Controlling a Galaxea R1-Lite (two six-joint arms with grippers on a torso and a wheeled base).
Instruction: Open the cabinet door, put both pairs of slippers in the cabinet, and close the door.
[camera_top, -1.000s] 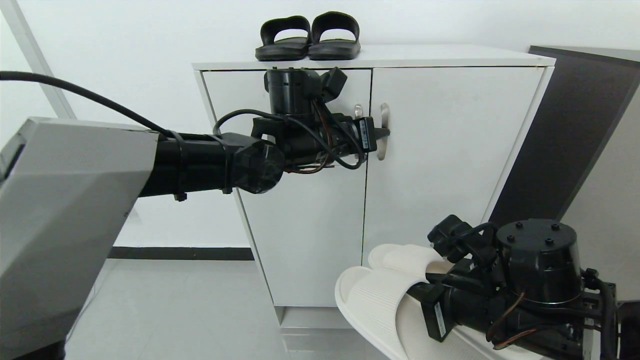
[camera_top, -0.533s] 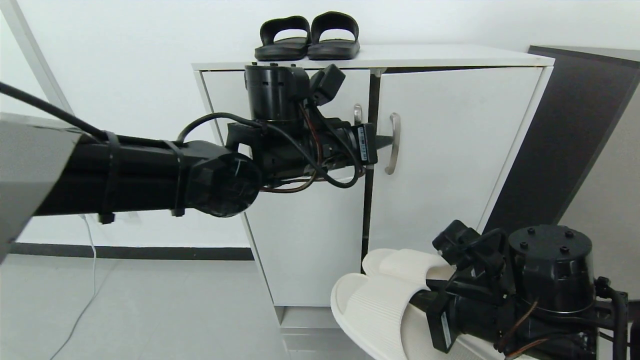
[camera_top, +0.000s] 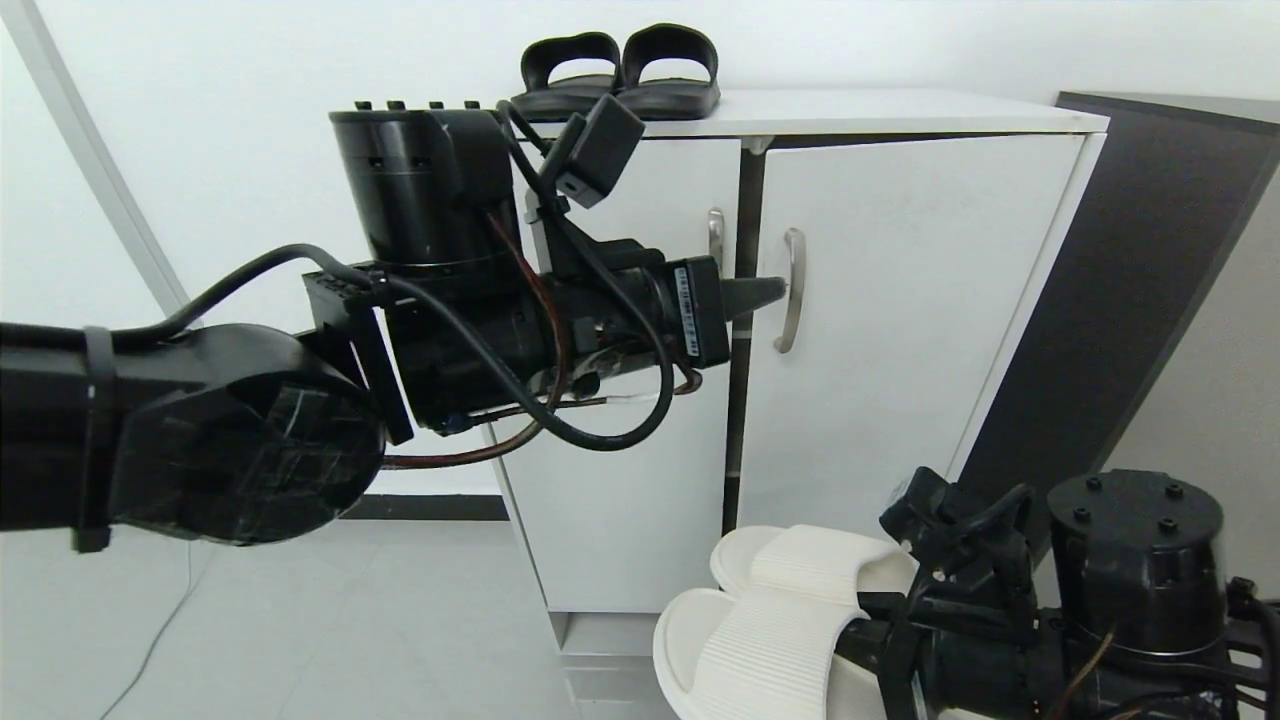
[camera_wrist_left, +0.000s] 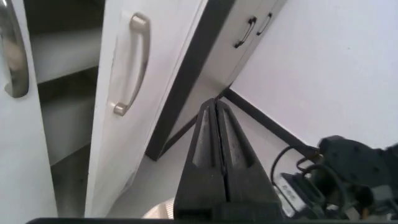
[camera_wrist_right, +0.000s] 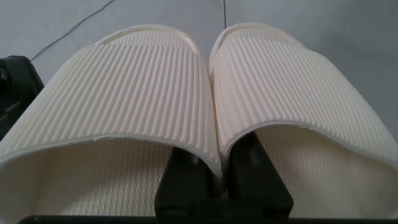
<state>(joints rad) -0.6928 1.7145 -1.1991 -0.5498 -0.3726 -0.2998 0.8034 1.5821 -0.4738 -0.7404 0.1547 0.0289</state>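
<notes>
Two black slippers (camera_top: 620, 75) top centre on the cabinet (camera_top: 900, 110); two white slippers (camera_top: 770, 620) lower right, clamped by right gripper (camera_wrist_right: 221, 186); left gripper (camera_wrist_left: 216, 137) pressed together.

Left gripper (camera_top: 770, 292) raised and level, jaws pressed together; right gripper (camera_wrist_right: 222, 186) low, jaws clamped.

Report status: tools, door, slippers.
Left tool shut, empty, by metal handle of ajar white cabinet door. Right tool shut on cream ribbed slippers. Black slides atop cabinet.
</notes>
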